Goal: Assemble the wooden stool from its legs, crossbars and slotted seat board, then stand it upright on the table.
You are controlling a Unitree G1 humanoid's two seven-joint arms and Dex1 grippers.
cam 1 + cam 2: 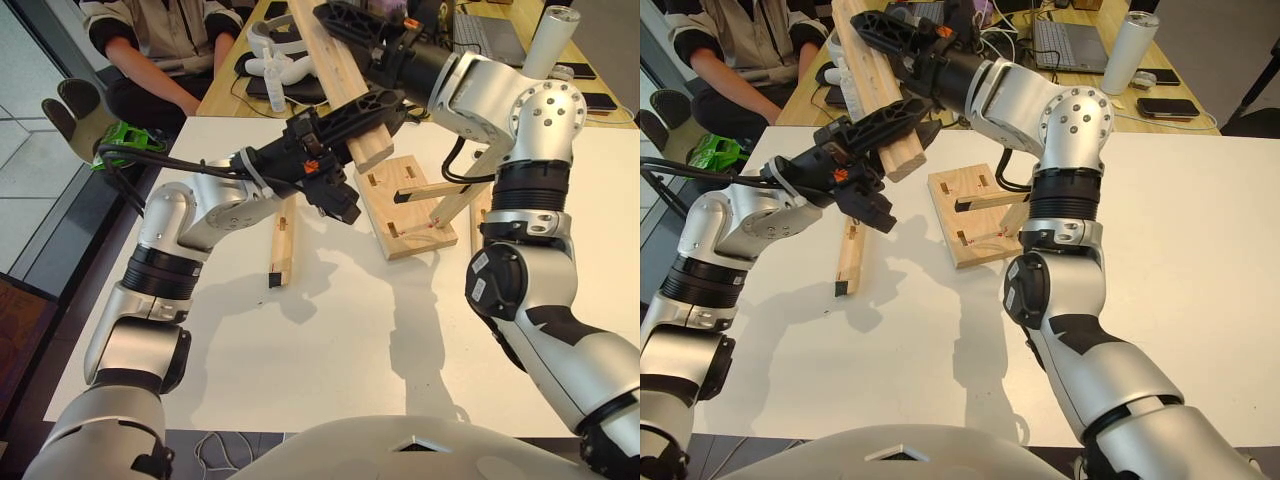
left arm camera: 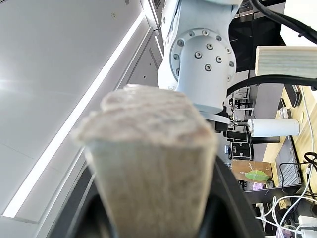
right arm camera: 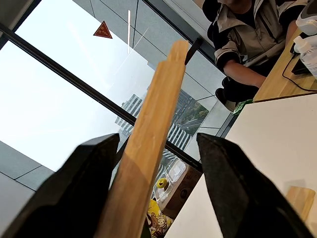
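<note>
Long pale wooden leg (image 1: 340, 70), square in section, is up off the table and tilted, its lower end clamped in the left hand (image 1: 375, 103). Slotted seat board (image 1: 400, 215) lies flat on the table, with a thin wooden piece (image 1: 452, 205) leaning up from its near-right corner. A second leg (image 1: 283, 240), dark-tipped, lies near the board on its left.

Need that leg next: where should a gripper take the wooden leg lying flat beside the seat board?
Grip the leg across its narrow width near its dark-tipped near end, coming straight down: it lies flat, long sides free, while the left gripper overhangs its far end.
</note>
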